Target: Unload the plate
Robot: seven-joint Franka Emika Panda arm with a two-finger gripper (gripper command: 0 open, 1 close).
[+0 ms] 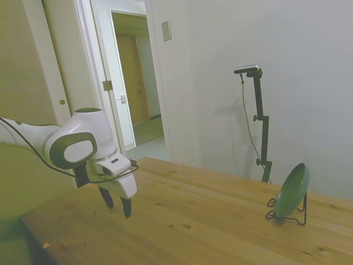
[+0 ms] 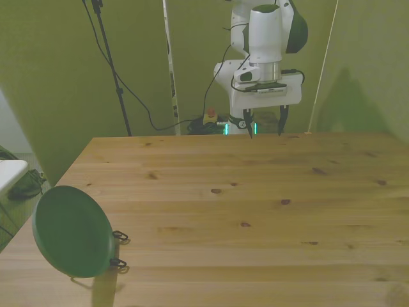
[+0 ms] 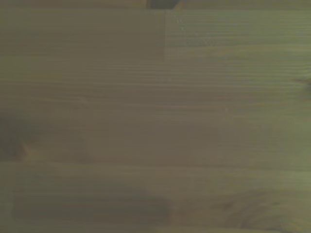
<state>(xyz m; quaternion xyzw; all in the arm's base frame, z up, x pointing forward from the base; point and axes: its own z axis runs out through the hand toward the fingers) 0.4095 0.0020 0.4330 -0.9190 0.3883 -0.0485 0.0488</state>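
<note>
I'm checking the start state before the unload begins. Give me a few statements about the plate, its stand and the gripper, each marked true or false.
1. The plate leans upright in the wire stand. True.
2. The gripper holds the plate. False: its jaws are open and empty, far across the wooden table from it.
3. The plate is dark green. True.
4. The plate lies flat on the table. False: it stands on edge in the stand.
5. The wrist view shows the plate. False: only blurred wood grain.
</note>
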